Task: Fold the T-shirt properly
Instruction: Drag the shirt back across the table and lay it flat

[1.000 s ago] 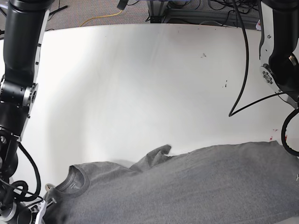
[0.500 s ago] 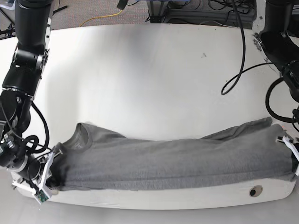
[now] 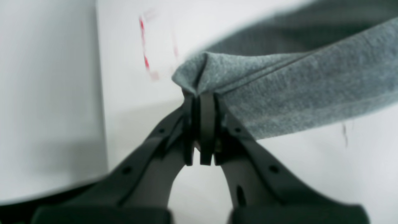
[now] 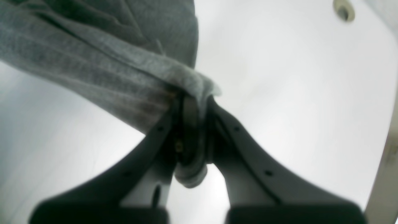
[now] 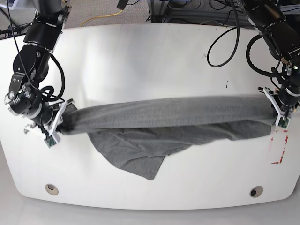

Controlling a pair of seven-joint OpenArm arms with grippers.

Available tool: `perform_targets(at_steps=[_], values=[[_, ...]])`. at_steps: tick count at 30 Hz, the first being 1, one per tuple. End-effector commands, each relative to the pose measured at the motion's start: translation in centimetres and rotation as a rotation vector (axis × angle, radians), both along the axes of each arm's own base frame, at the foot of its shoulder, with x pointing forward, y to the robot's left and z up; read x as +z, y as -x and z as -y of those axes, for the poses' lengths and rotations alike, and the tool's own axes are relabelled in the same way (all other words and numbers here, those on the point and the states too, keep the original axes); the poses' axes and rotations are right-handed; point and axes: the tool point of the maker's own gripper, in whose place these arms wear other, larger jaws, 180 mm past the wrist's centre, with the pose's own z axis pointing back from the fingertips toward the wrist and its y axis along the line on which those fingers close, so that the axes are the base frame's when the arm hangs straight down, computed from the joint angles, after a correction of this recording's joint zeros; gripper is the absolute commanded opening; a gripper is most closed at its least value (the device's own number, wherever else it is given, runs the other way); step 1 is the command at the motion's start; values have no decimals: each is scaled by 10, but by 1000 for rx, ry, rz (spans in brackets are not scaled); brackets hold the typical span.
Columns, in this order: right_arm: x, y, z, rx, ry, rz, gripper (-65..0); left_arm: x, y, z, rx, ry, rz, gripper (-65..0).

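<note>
Front edge of bench [image 5: 140, 199]: bare now, only two grommet holes [image 5: 51, 189] showing. Half a second back, partly hidden there by the T-shirt [image 5: 173, 115] held high between the grippers; now brought down over mid-bench.

Just behind that edge: loose lower flap drooping to a point near centre-left, resting on the bench. Looks like slack fabric, not a clean fold line.

Mid-bench: rest of the T-shirt pulled into a long, bunched band running side to side between both arms. Appears taut and partly lifted; cannot tell exactly where contact with the bench ends.

Band ends:
- left gripper [image 5: 280, 110], on the right in the base view: fingers clamped tight on a hemmed corner, confirmed in the wrist view [image 3: 202, 99], fabric pinched between the tips.
- right gripper [image 5: 54, 123], on the left in the base view: fingers clamped on a wad of cloth, some bulging out below the tips in the wrist view [image 4: 189, 102].

Red tape marks [image 5: 279, 147] just below the left gripper.

Far half of the bench: nothing on it.

Meaning for the task: still early, a lift-and-stretch step, no fold made yet. Needs laying down flat next; bunching and the dangling flap risk a skewed spread.
</note>
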Motion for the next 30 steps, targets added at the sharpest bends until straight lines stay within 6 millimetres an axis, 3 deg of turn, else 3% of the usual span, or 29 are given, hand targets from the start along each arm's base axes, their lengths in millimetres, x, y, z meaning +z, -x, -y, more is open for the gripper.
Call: perform_targets(at_steps=[1,5,9,17,22,26,30], values=[[3,10,9,-42,13,17,-650,-6,12,1,16,0,-9,-650],[-22,38,11,-77,-9,-47,-650,-25,45,-19,91,4,-75,-650],[-43,63,9,-76,-7,-113,-650,-44,72,-24,109,-2,-154,-650],[-69,105,6,-63,5,-205,-650,-69,127,-39,191,6,-268,-650],[-88,140,17,-95,17,-292,-650,-81,171,-54,260,-8,-357,-650],[-96,159,22,-113,20,-334,-650,-89,193,-55,279,-4,-408,-650],[-102,170,21,-113,19,-364,-650,-93,201,-52,287,6,-424,-650]])
